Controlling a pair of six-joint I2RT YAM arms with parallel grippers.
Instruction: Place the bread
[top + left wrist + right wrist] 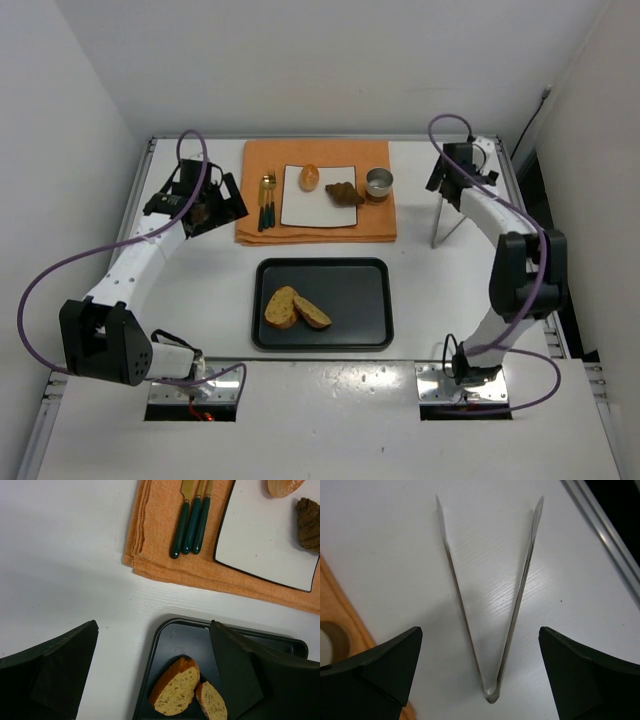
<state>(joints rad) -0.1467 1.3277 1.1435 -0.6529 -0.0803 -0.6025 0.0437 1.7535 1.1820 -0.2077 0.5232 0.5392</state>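
Note:
The bread is a glossy golden roll (310,177), a dark brown croissant (344,193) and two cut slices. The roll and croissant lie on a white square plate (320,212) on an orange placemat (262,237). In the left wrist view the roll (285,486) and croissant (309,522) show at the top right. My left gripper (218,206) is open and empty, above the table left of the placemat; in its own view (154,645) it hangs over the tray's left edge. My right gripper (446,180) is open and empty over the hinge of metal tongs (491,694).
A black tray (322,340) in the middle holds two toasted slices (295,308). Green-handled cutlery (266,205) lies on the placemat left of the plate. A small metal cup (379,183) stands right of the plate. The tongs (434,235) lie at the right.

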